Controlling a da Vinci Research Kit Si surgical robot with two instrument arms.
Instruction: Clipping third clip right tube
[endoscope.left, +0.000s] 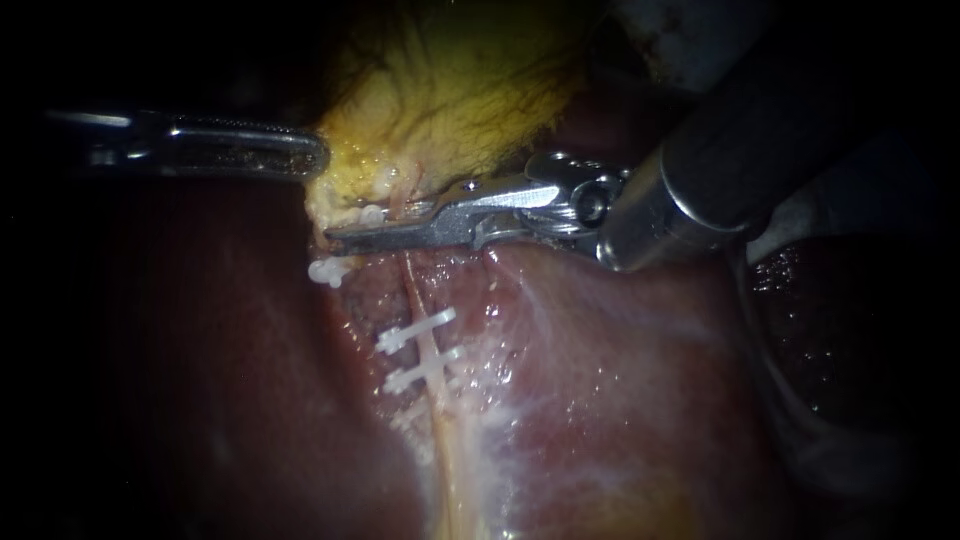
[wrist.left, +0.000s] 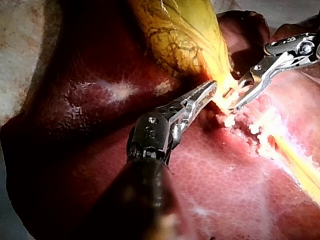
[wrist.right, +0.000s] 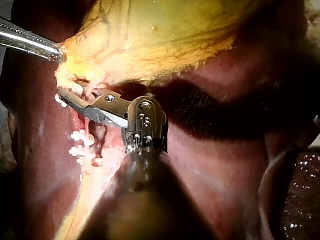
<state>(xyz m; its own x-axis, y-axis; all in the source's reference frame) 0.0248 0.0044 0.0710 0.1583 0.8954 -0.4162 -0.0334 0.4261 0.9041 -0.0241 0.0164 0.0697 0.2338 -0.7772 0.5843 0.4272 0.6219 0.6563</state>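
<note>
The right tube (endoscope.left: 413, 295) is crossed by the jaws of the right instrument (endoscope.left: 340, 236) — its long axis runs away beneath them, nearly square to their length, over the wet liver (endoscope.left: 640, 380). These jaws stand open around the right tube, with a white fleck of clip (endoscope.left: 372, 213) between them. Two set clips (endoscope.left: 415, 330) sit farther along the tube, apart from the jaws. The gallbladder (endoscope.left: 460, 90) is held at its edge by the left instrument (endoscope.left: 312, 156), its jaws clamped on it just beyond the right tips — little room is left.
</note>
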